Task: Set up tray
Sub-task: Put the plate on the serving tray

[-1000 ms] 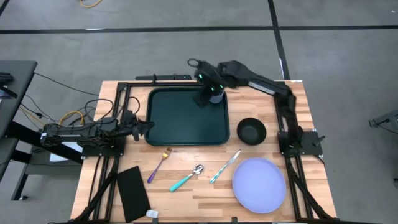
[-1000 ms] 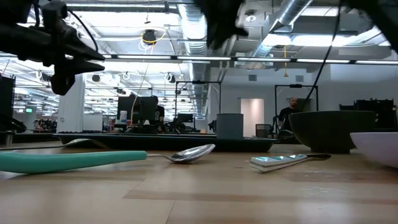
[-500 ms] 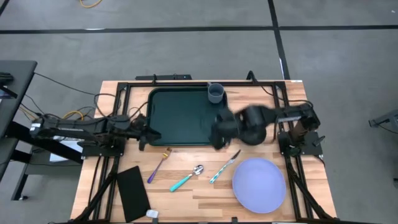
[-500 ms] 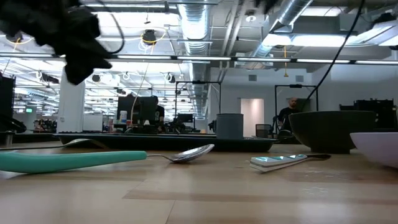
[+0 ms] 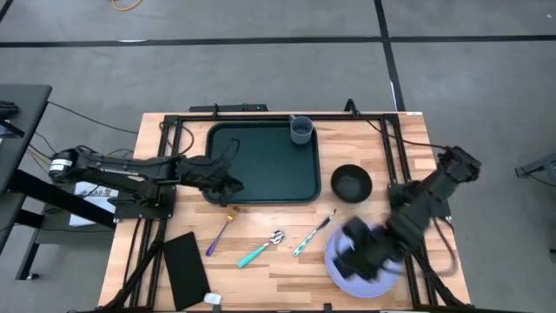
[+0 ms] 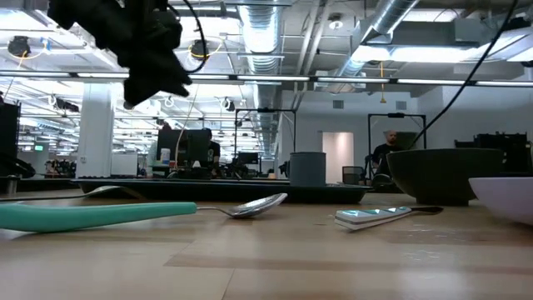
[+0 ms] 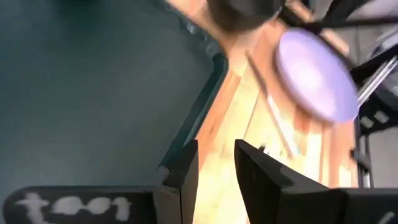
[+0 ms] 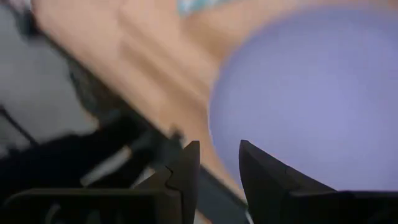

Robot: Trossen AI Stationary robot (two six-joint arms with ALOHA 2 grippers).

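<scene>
Green tray [image 5: 261,163] sits at the counter's [image 5: 287,278] far middle, holding only the cup [image 5: 301,130]. Bowl [image 5: 351,183], fork [image 5: 222,229], spoon [image 5: 261,248], knife [image 5: 314,232] remain outside. My right fingers [image 8: 214,165], slightly spread and empty, hover over the plate [image 5: 382,230]; my left fingers [image 7: 214,168], likewise parted, hang at the tray's near corner.

Dark green tray [image 5: 261,165] flat mid-table

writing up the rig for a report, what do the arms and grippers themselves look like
Both arms are dark, near black, built of slim jointed segments. The left arm has a pale round cap at its base end and yellow and black cables beside it. The left gripper has two flat, dark, angular fingers, with white lettering on the body below. The right gripper has the same dark two-finger build, with no marking visible.
</scene>
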